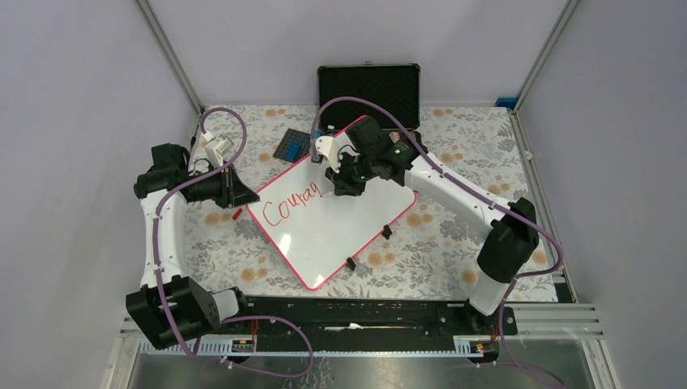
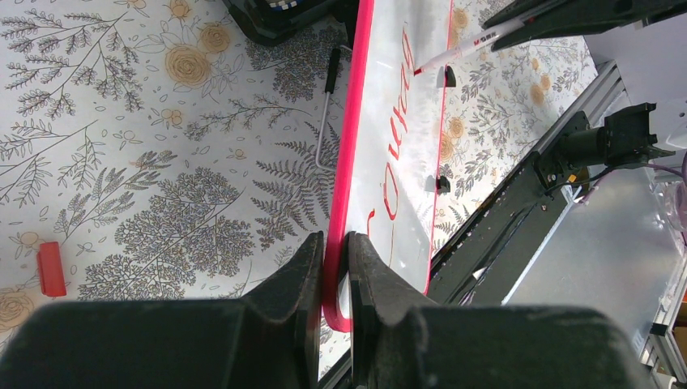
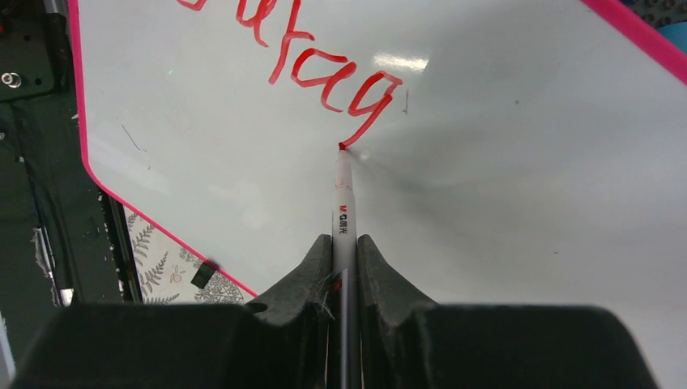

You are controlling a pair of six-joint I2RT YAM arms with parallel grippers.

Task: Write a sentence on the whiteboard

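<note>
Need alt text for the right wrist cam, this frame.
The right claw grips a white marker whose red tip touches the whiteboard at the tail of a "g", the last letter of red handwriting running off the top edge. A black clip on the board's edge shows lower left.

Top camera overhead, looking down; 2 wrist cameras close, sharing whiteboard [image 1: 340, 231].

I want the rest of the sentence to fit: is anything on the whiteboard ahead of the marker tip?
Nothing visible. Past the marker held in the right claw, the whiteboard is bare; its black clips sit on the near edge.
</note>
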